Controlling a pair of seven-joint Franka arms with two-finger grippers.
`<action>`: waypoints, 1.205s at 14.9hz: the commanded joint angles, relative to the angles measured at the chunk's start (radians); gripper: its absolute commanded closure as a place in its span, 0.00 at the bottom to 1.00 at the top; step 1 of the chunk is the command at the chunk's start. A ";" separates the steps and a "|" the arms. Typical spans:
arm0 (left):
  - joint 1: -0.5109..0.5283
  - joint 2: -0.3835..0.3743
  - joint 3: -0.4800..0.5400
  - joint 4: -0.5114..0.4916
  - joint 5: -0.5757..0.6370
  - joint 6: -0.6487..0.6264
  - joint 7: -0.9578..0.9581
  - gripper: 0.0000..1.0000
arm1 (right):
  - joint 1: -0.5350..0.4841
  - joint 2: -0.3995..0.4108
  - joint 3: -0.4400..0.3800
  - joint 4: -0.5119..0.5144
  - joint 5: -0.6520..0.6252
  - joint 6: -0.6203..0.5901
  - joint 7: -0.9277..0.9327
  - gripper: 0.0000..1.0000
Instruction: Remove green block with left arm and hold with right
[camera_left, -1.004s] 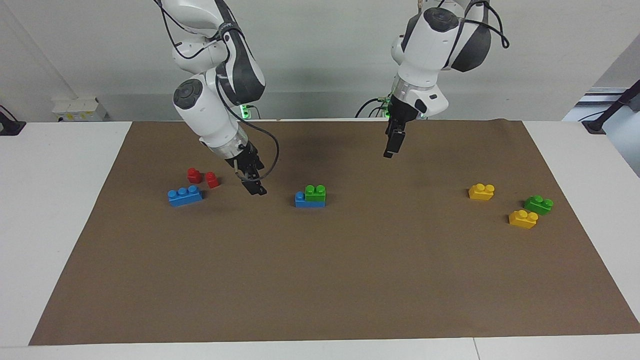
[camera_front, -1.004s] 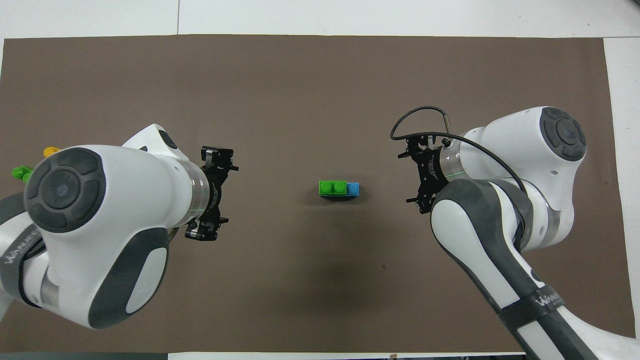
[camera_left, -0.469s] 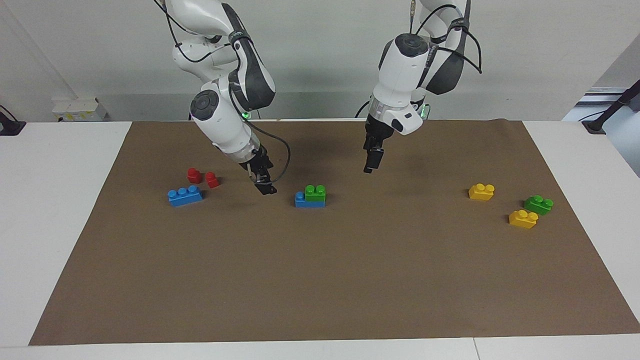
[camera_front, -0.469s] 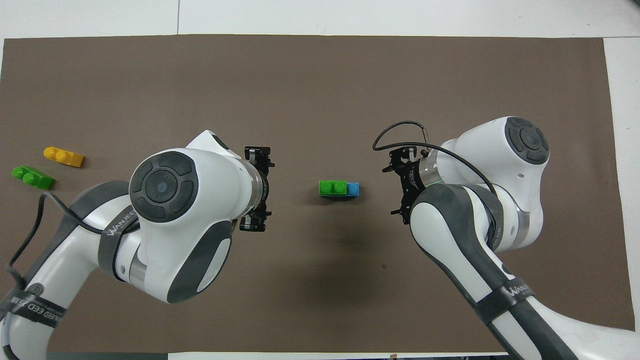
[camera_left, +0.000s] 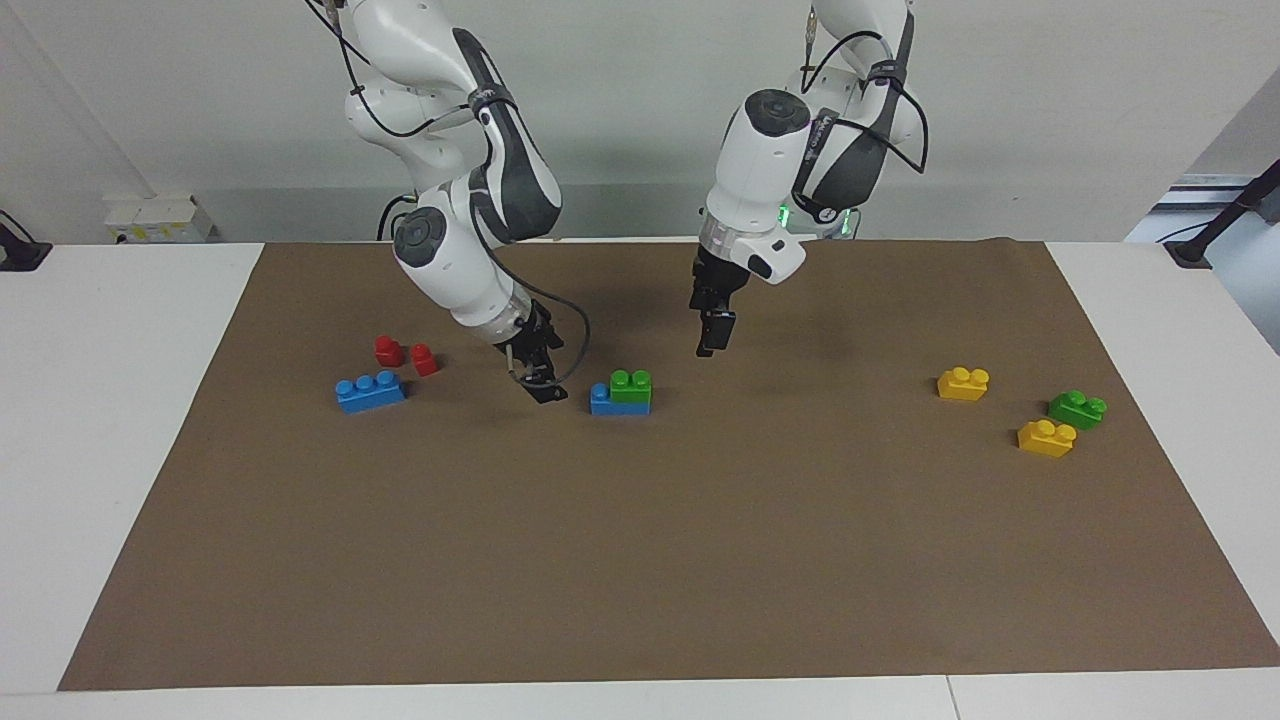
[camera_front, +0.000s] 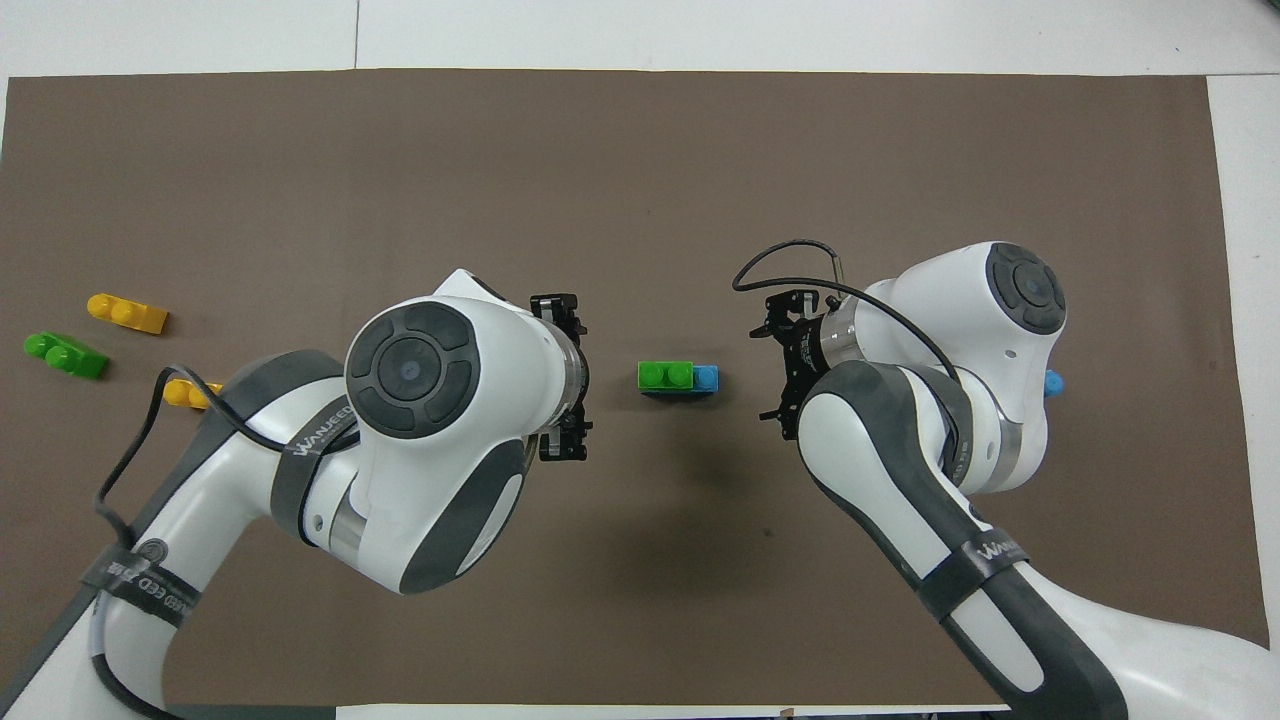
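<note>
The green block (camera_left: 631, 385) is a bright two-stud brick. It sits on one end of a blue brick (camera_left: 603, 402) at the middle of the brown mat, and the stack also shows in the overhead view (camera_front: 665, 375). My left gripper (camera_left: 708, 338) hangs above the mat beside the stack, toward the left arm's end, clear of it. My right gripper (camera_left: 545, 390) is low over the mat beside the stack, toward the right arm's end, a short gap from the blue brick. In the overhead view both hands (camera_front: 562, 378) (camera_front: 782, 376) flank the stack.
A blue three-stud brick (camera_left: 370, 391) and two red pieces (camera_left: 388, 350) (camera_left: 424, 359) lie toward the right arm's end. Two yellow bricks (camera_left: 963, 383) (camera_left: 1046, 437) and a darker green brick (camera_left: 1077, 409) lie toward the left arm's end. The brown mat (camera_left: 640, 560) covers the table.
Both grippers have moved inward toward the stack from either end. The right gripper has also come lower. The bricks have not moved.
</note>
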 joint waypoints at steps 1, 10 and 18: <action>-0.046 0.081 0.015 0.069 -0.004 0.025 -0.073 0.00 | 0.020 0.001 -0.002 -0.007 0.023 0.045 0.048 0.00; -0.129 0.240 0.017 0.169 0.090 0.027 -0.282 0.00 | 0.069 0.044 -0.002 -0.008 0.025 0.139 0.083 0.00; -0.129 0.281 0.015 0.166 0.121 0.044 -0.290 0.00 | 0.075 0.063 -0.002 -0.024 0.025 0.181 0.082 0.00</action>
